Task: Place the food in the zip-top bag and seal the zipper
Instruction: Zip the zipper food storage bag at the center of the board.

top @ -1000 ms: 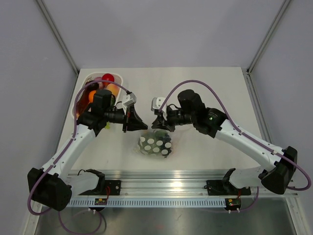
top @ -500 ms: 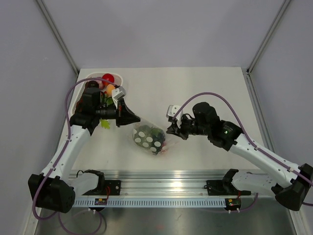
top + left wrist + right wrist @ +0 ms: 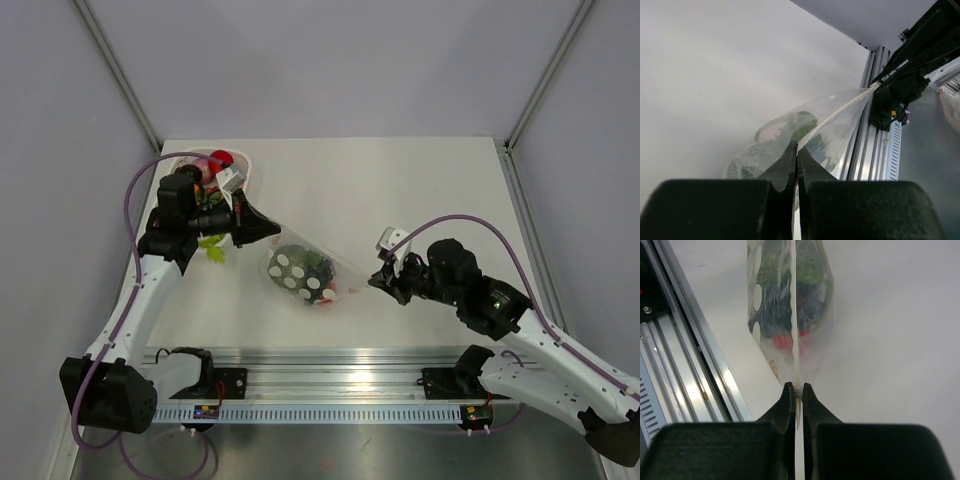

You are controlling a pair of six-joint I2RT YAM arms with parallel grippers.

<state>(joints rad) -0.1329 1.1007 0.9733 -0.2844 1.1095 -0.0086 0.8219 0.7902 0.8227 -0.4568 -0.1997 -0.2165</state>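
Observation:
The zip-top bag [image 3: 303, 277] hangs stretched between my two grippers above the table, holding green leafy, dark and red food [image 3: 785, 337]. White dots mark its side. Its zipper [image 3: 325, 257] runs taut as a pale strip from the left gripper [image 3: 272, 232] to the right gripper [image 3: 376, 283]. In the left wrist view the left gripper [image 3: 796, 148] is shut on one end of the zipper [image 3: 840, 113]. In the right wrist view the right gripper [image 3: 796, 386] is shut on the other end of the zipper [image 3: 794, 315].
A white tray [image 3: 243, 157] stands at the back left under the left arm, with a red ball [image 3: 222, 160] in it. A green leafy piece [image 3: 212, 250] shows beside the left arm. The metal rail [image 3: 330, 385] runs along the near edge.
The grippers have drawn apart: the right one went right and toward the near edge along the zipper, the left one went left and back. The bag now hangs stretched between them.

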